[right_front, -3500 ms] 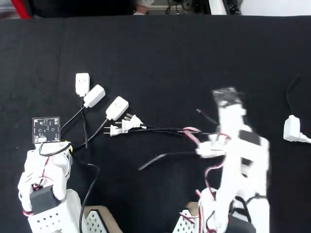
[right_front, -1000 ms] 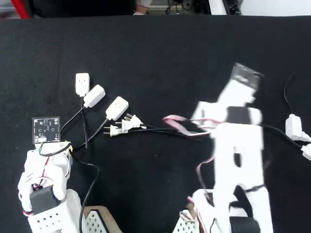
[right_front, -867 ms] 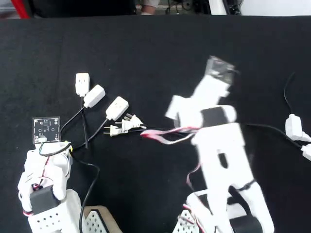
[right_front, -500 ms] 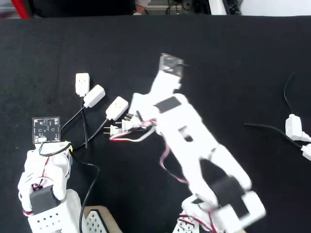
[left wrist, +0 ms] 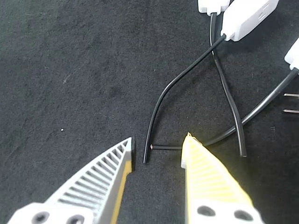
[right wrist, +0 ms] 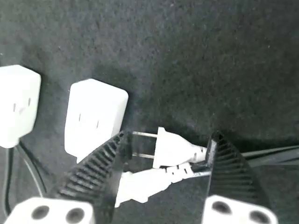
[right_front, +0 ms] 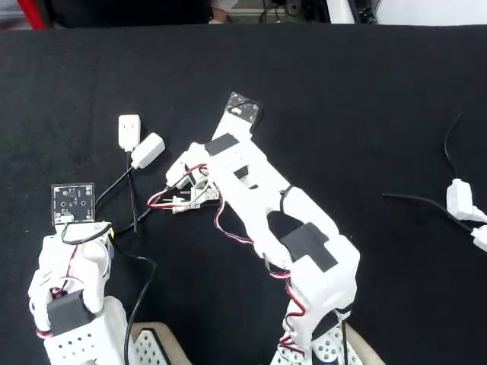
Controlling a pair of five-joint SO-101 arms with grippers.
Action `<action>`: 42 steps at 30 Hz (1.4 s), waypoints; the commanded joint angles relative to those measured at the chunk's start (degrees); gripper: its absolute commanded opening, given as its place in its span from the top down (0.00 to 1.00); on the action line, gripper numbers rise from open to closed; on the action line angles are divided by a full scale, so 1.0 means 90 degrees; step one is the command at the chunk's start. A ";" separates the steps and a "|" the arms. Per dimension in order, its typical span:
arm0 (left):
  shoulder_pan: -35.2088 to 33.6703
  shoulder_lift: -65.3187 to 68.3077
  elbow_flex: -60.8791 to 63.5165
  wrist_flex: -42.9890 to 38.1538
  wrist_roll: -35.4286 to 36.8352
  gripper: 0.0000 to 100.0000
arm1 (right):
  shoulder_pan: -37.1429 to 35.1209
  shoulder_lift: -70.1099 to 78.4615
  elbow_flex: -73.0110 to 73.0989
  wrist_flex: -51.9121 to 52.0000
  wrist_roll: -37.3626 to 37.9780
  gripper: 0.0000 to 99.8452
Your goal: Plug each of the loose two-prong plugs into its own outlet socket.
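Two white two-prong plugs [right_front: 185,201] lie side by side on the black table, with black cords running right. In the right wrist view, one plug [right wrist: 170,148] lies between the black fingers of my open right gripper [right wrist: 168,140], prongs towards a white outlet socket [right wrist: 96,116]. The second plug [right wrist: 145,179] lies just beside it. A further socket [right wrist: 16,109] sits farther along. In the high view my right gripper [right_front: 189,185] hovers over the plugs and partly hides the nearest socket [right_front: 175,172]. My left gripper [left wrist: 158,147] is open over loose black cable ends.
Two more white sockets [right_front: 128,131] [right_front: 148,150] lie left of the plugs, their black cords [right_front: 131,199] trailing towards the left arm [right_front: 68,266]. Another white adapter [right_front: 458,200] with a cord lies at the right edge.
My right arm has swung from the right side of the table across to the left and now hovers over the two plugs. The left arm has not moved.
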 commanded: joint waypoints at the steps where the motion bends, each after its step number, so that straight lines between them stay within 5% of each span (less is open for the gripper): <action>1: -0.0054 0.0010 -0.0044 -0.0088 -0.0039 0.82 | -0.0176 0.0083 -0.0249 -0.0010 -0.0010 0.75; 7: -0.0054 0.0010 -0.0044 -0.0088 -0.0039 0.82 | -0.0371 0.0484 -0.0259 0.0039 0.0479 0.95; 20: -0.0054 0.0010 -0.0044 -0.0088 -0.0039 0.82 | -0.0176 0.0484 -0.1314 0.2725 0.2100 0.96; 36: -0.0054 0.0010 -0.0044 -0.0088 -0.0039 0.82 | 0.1983 0.0493 -0.3873 0.4132 0.4112 0.96; 42: -0.0044 0.0010 -0.0044 -0.0088 -0.0039 0.82 | 0.1260 0.0542 -0.3600 0.5050 0.4737 0.96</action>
